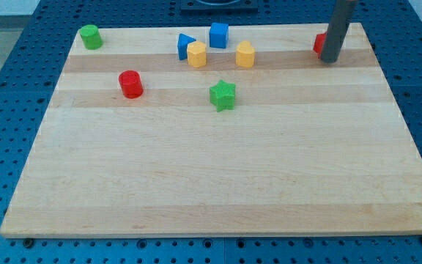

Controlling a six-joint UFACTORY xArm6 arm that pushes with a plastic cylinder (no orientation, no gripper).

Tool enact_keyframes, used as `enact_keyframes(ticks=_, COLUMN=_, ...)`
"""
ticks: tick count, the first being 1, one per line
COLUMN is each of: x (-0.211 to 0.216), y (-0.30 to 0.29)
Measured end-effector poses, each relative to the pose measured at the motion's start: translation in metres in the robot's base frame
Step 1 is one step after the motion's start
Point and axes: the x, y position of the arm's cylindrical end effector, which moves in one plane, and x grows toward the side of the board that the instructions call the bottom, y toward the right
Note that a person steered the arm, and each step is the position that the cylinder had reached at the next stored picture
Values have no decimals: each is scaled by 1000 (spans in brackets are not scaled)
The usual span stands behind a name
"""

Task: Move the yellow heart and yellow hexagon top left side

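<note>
Two yellow blocks sit near the top middle of the wooden board (218,176). The left one (197,54) looks like the yellow hexagon, touching a blue triangle (185,45). The right one (245,54) looks like the yellow heart. The shapes are hard to tell apart. My rod comes down at the view's top right and my tip (330,60) rests on the board, right next to a red block (319,43) that it partly hides. The tip is well to the right of both yellow blocks.
A blue cube (219,34) stands above and between the yellow blocks. A green cylinder (89,36) sits in the top left corner. A red cylinder (131,84) and a green star (223,95) lie lower down. Blue pegboard surrounds the board.
</note>
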Motion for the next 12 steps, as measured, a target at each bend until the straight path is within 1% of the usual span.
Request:
enact_keyframes(ticks=2, x=-27, y=0)
enact_keyframes(ticks=3, x=0, y=-9)
enact_keyframes(ticks=4, x=46, y=-33)
enact_keyframes(ticks=5, x=71, y=-53)
enact_keyframes(ticks=6, x=72, y=-55)
enact_keyframes(ticks=7, x=68, y=-55)
enact_keyframes(ticks=9, x=40, y=-70)
enact_keyframes(ticks=12, x=-19, y=-99)
